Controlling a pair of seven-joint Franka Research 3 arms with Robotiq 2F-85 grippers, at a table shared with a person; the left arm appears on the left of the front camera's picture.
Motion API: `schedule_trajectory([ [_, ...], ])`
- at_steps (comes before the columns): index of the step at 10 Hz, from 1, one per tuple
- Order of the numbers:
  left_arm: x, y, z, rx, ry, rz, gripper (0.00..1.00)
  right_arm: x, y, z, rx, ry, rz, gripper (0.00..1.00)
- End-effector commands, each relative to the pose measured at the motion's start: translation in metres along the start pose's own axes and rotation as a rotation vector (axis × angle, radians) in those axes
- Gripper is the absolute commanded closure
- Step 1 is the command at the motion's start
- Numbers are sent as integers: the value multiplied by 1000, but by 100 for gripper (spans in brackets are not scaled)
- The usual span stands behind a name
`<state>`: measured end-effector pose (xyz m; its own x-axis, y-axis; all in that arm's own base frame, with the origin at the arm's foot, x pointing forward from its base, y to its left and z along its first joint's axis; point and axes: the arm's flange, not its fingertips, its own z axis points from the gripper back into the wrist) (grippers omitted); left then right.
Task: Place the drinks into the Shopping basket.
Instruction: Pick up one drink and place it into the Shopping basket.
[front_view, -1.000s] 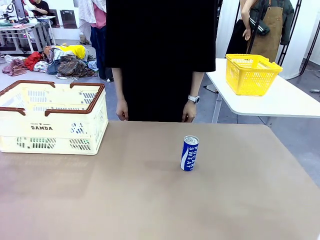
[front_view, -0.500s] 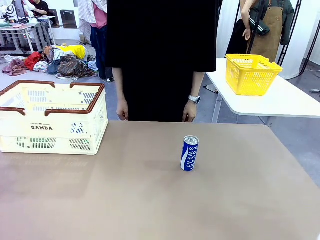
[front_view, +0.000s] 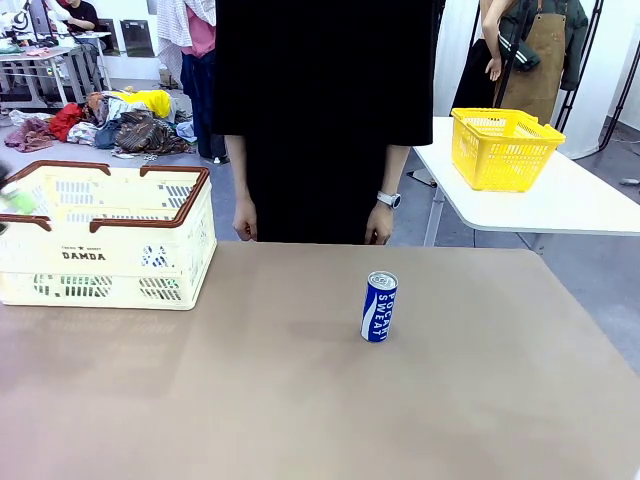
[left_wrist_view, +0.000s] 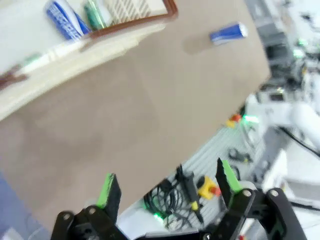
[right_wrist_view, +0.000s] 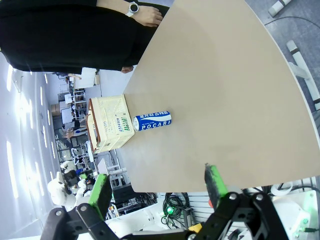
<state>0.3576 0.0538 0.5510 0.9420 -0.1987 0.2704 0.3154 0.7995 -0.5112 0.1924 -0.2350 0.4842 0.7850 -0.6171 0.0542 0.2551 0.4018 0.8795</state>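
Standing alone on the table (front_view: 300, 420), blue can (front_view: 379, 307); both end effectors (left_wrist_view: 167, 187) (right_wrist_view: 157, 182) gape empty.

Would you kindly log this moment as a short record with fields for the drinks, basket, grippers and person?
can on table: blue can, upright, right of centre
basket: Shopping basket, far left of table
in basket: blue can and green can
left gripper: open, empty
right gripper: open, empty
person: standing at far edge, hands down
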Motion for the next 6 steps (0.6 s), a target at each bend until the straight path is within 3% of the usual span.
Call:
schedule_trajectory([
  [1, 67, -91, -24, 228, 143, 90, 0, 1, 0, 1, 15, -5, 23, 0],
  [3, 135, -177, -80, 328, 309, 50, 0, 1, 0, 1, 15, -5, 23, 0],
  [4, 155, -209, -106, 308, 393, 60, 0, 1, 0, 1, 15, -5, 23, 0],
  [6, 195, -274, -171, 404, 468, 169, 0, 1, 0, 1, 15, -5, 23, 0],
])
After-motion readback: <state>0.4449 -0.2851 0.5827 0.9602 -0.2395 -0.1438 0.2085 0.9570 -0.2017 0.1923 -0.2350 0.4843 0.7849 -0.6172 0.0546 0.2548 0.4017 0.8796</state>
